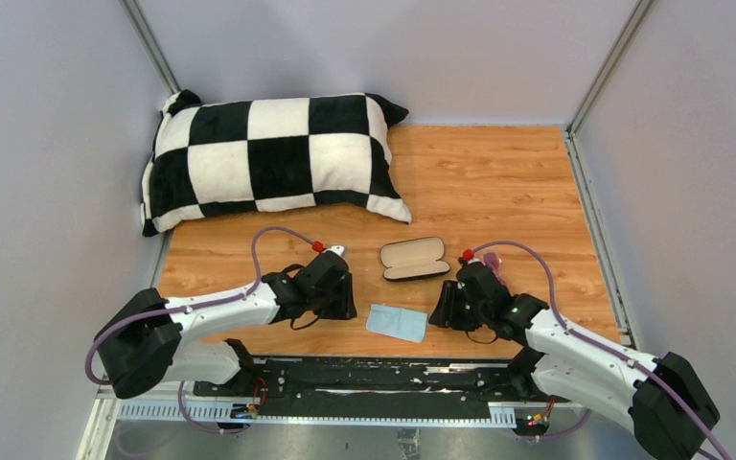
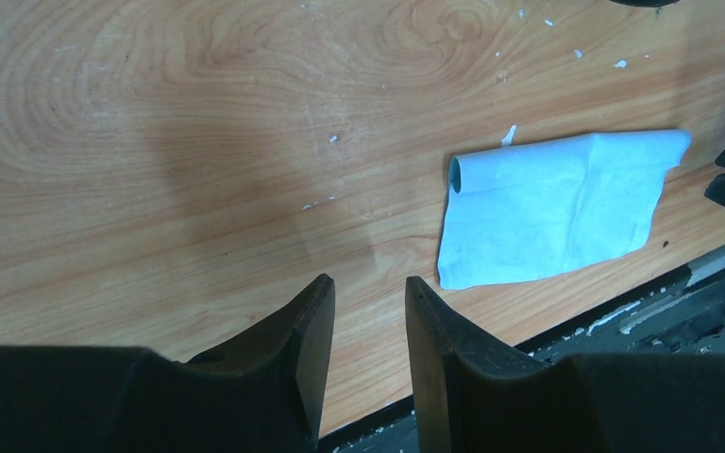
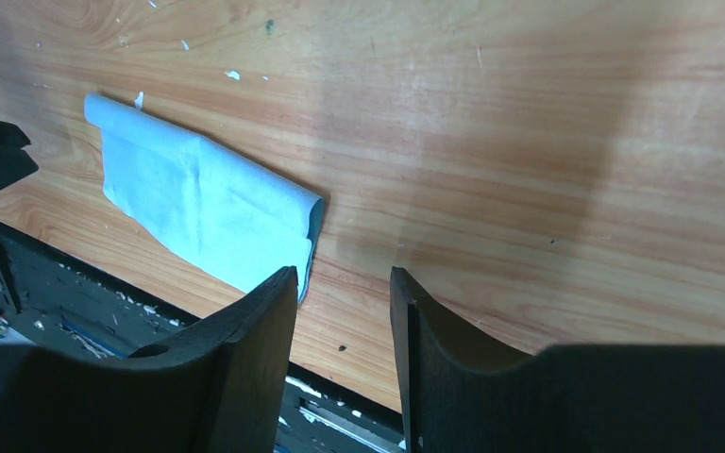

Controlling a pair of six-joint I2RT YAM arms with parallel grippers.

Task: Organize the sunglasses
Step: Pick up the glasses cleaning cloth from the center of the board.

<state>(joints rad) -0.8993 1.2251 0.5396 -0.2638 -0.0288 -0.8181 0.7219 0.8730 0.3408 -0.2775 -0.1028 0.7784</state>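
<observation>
Our left gripper (image 2: 368,288) hangs over the table (image 2: 151,142), fingers slightly apart and empty; the blue cloth (image 2: 557,208) lies to its right. Our right gripper (image 3: 340,278) is likewise parted and empty. The sunglasses (image 1: 493,261), seemingly that pinkish glint, lie just behind it, near the open case (image 1: 414,258).
</observation>
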